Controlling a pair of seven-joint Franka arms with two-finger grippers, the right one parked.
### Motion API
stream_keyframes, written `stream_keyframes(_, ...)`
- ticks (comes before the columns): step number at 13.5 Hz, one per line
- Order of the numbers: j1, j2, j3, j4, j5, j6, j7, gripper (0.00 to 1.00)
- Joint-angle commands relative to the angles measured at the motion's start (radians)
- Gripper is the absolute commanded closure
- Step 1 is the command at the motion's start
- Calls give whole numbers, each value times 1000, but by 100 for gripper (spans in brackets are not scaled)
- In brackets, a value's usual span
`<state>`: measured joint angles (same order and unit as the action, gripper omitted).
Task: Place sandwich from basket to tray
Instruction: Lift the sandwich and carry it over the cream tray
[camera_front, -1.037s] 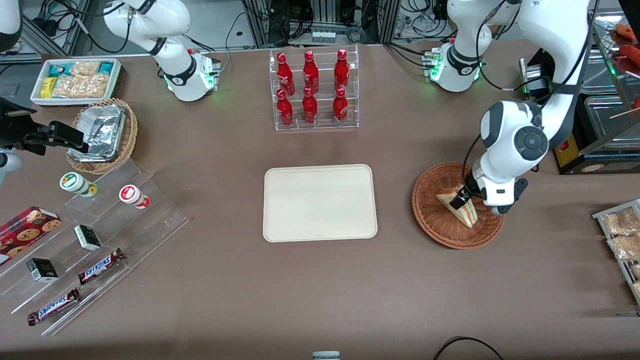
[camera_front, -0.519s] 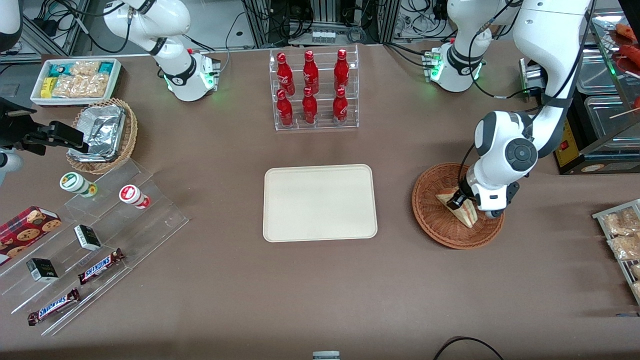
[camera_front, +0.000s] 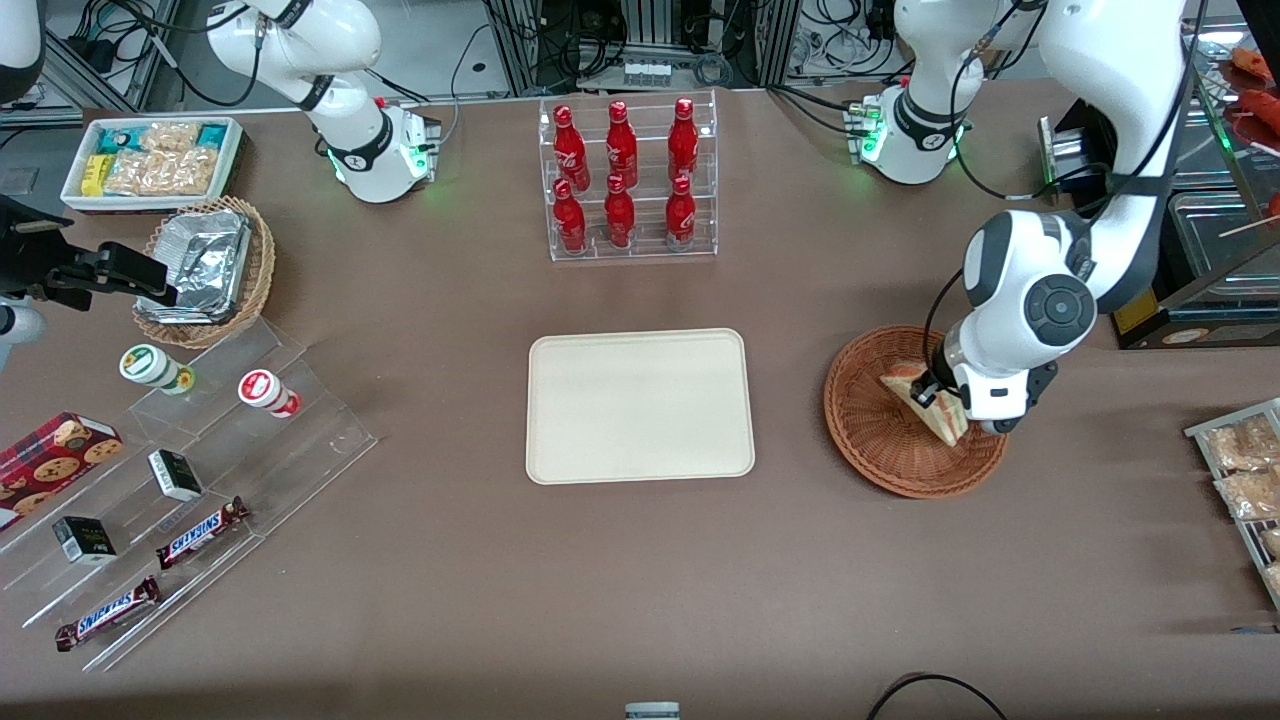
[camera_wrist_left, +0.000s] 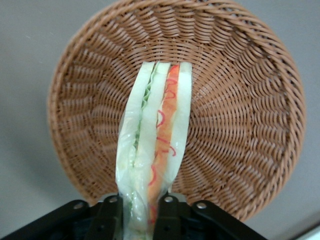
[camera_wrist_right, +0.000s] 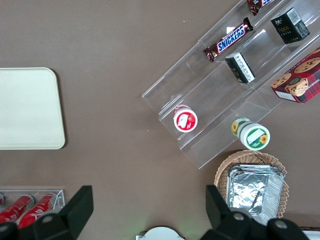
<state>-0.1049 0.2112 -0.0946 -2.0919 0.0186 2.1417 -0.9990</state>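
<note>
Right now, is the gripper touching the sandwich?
Touching. In the left wrist view the gripper has a black finger pressed on each side of the sandwich, above the basket.

The left arm bends down from up high, and its wrist hangs low over the table. The gripper (camera_front: 930, 393) points down, and its two black fingers (camera_wrist_left: 167, 215) squeeze the sandwich (camera_wrist_left: 155, 150) between them.

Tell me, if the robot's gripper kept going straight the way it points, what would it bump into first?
Probably the basket. The gripper is shut on the sandwich and points down at the woven bottom, so the sandwich's tip would likely touch first. How big the gap is, I can't tell.
</note>
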Motion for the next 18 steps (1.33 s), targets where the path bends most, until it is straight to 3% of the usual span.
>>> stream_keyframes(1,-61,-1,-1,49,24,-54,-27,100)
stream_keyframes(4,-142,10,-2,99,23,-101,-10,100)
stream_keyframes(10,-398,164,-1,294,24,-166,-12,100)
stream_keyframes(14,-524,334,-1,498,23,-158,38,100)
stream_keyframes(18,-575,489,-16,706,-3,-157,53,100)
